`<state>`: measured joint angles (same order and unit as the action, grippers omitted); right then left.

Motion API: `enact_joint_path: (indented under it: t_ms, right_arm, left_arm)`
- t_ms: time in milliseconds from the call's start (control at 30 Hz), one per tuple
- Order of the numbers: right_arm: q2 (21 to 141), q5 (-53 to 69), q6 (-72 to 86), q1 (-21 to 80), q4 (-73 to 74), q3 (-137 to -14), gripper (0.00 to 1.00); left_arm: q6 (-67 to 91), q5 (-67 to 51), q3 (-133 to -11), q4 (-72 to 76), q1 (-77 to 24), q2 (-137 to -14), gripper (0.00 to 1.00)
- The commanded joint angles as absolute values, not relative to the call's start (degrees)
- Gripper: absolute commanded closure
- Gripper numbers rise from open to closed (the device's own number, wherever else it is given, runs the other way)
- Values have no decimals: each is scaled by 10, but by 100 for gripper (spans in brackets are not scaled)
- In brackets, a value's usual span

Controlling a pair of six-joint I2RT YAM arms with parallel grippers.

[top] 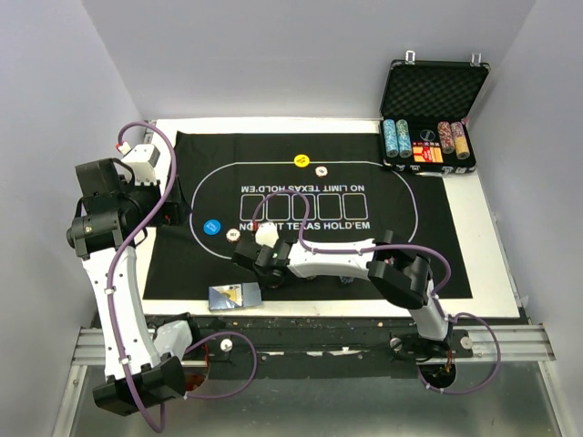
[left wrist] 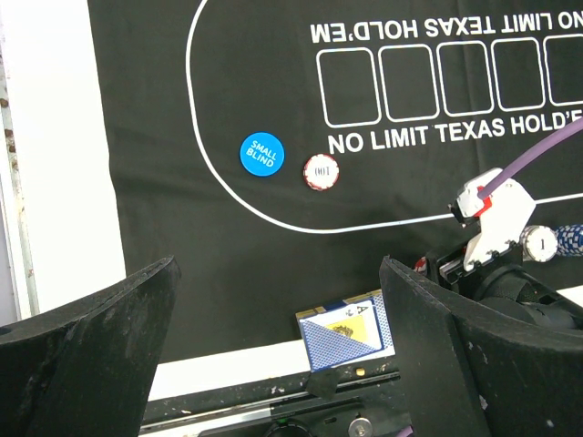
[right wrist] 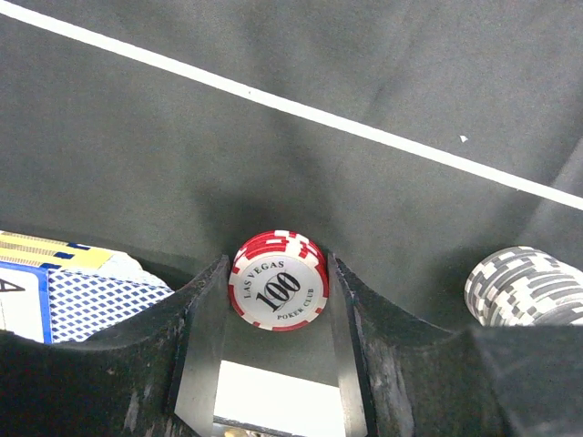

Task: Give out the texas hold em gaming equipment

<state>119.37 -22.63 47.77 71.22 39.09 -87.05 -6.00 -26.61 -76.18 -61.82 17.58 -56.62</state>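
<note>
Straddles red 100 chip (right wrist: 278,280) on black mat (right wrist: 364,73) with right gripper (right wrist: 276,266): fingers at 3 and 9 o'clock of chip. Cannot tell whether clamped. Holds left gripper (left wrist: 278,264) splayed, empty, farther off.
</note>
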Motion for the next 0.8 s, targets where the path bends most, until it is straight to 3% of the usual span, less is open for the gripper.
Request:
enact_joint_path:
  t_ms: [0, 367, 767]
  right_arm:
    - [1201, -222, 487, 719, 430, -846, 50]
    - [1151, -250, 476, 717, 459, -883, 59]
    - [1090, -264, 463, 684, 469, -900, 60]
  left_arm:
    - [-59, -265, -776, -616, 181, -562, 1]
    - [-60, -262, -773, -616, 180, -558, 1]
    - [-60, -262, -769, -616, 181, -556, 1]
